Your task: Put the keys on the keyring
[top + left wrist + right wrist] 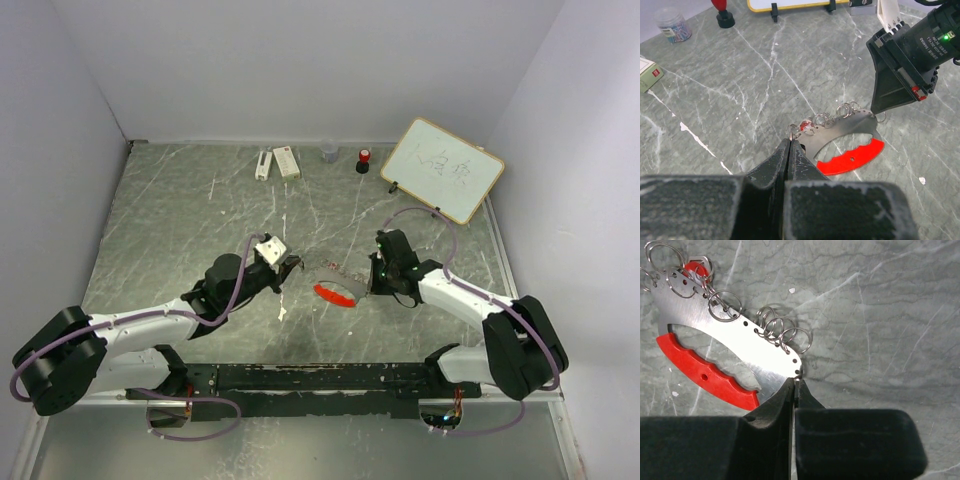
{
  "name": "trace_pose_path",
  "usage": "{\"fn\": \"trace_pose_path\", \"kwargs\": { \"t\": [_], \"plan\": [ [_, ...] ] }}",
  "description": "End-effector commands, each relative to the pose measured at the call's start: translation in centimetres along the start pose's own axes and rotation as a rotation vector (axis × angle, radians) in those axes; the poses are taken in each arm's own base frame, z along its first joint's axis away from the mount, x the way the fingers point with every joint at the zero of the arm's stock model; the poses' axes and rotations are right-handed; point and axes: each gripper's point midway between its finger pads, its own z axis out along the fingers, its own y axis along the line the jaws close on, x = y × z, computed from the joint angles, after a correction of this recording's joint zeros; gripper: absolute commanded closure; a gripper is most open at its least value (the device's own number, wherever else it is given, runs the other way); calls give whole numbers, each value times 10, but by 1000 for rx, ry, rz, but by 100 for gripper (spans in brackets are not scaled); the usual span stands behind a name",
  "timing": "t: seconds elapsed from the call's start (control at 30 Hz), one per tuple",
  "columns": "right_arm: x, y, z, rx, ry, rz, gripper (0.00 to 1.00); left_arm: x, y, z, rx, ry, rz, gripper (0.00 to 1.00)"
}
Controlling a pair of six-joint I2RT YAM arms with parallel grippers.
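Note:
The keyring [335, 291] is a curved silver plate with a red plastic grip [850, 158] and several thin wire rings along its edge, held by my right gripper. My left gripper [790, 140] is shut on a small key, held in the air clear of the plate. My right gripper [795, 382] is shut on the plate's right tip [371, 284], pinching it at the last hole. A small red key head [693, 268] sits among the rings near the left end; it also shows in the left wrist view [807, 122]. The key in my left gripper is black-headed.
At the back stand a whiteboard [442, 170], a red-topped black cylinder [363, 160], a small jar of clips [329, 152] and white boxes [285, 162]. A small white scrap [284, 313] lies near the left gripper. Walls close in the left, right and back.

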Motion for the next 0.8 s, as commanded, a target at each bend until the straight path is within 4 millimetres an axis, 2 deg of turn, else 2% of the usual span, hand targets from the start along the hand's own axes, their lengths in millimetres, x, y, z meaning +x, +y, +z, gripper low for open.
{"fn": "trace_pose_path", "kwargs": {
  "t": [0.0,0.2,0.37,0.57,0.77],
  "plan": [
    [-22,22,-8,-85,-77,44,100,-18,-5,-4,36,-76,5,93],
    [-62,64,-25,-292,-227,132,100,-39,-14,-8,93,-137,31,93],
    [-87,99,-36,-358,-289,120,100,-58,-24,-10,155,-192,74,93],
    [-101,139,-45,-488,-334,186,100,-72,-28,-2,182,-220,95,93],
    [-116,167,-60,-550,-410,249,100,-84,-17,1,116,-248,92,93]
  ]
}}
